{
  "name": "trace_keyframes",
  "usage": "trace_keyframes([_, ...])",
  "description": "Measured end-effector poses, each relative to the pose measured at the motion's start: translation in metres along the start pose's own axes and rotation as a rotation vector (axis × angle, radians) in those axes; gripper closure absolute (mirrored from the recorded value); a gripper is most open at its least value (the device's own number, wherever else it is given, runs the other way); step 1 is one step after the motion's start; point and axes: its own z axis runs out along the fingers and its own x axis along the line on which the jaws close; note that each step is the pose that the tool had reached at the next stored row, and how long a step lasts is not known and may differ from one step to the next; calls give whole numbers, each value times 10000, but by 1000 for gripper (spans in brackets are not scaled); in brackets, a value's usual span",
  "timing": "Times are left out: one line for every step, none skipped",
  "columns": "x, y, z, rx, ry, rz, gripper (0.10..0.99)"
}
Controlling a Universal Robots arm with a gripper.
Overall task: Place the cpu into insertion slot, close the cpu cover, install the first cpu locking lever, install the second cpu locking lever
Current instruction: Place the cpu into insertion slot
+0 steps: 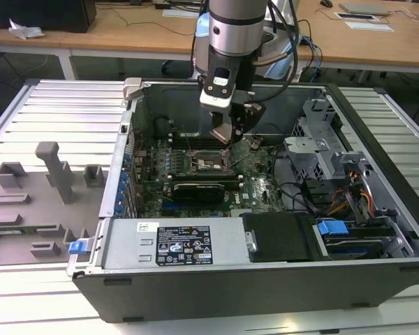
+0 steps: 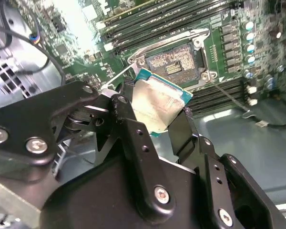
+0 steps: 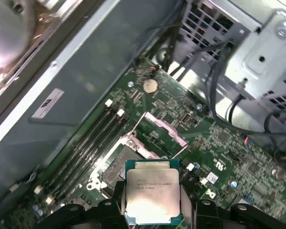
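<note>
My gripper hangs inside the open computer case, just above the green board. It is shut on the cpu, a flat square chip with a pale metal top, held by two opposite edges between the black fingers. The cpu hovers slightly tilted and a little off to one side of the insertion slot, a dark square socket with a metal rim. The cpu cover stands raised open at the socket's right side. A thin wire locking lever sticks out beside the socket.
Memory slots run along the socket. A long black card lies just in front of it, with the power supply nearer still. A metal drive cage and cables fill the exterior view's right. Grey fixtures stand outside the case.
</note>
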Motion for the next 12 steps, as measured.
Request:
trace_keyframes([0, -1, 7, -3, -16, 181, 545])
trace_keyframes([0, -2, 18, -8, -38, 435, 545])
trace_keyframes([0, -2, 24, -12, -53, 592, 545])
trace_keyframes([-1, -3, 33, -17, -75, 842, 545])
trace_keyframes([-1, -3, 38, -19, -91, 1023, 545])
trace_keyframes([-1, -4, 45, -26, -122, 1369, 545])
trace_keyframes([-1, -4, 51, -33, -156, 1756, 545])
trace_keyframes([-1, -5, 56, -39, -181, 2041, 545])
trace_keyframes([-1, -5, 60, -45, -208, 2346, 545])
trace_keyframes([-1, -6, 67, -53, -245, 2753, 545])
trace_keyframes([-1, -6, 71, -58, -269, 3028, 545])
trace_keyframes([-1, -7, 74, -62, -285, 3214, 545])
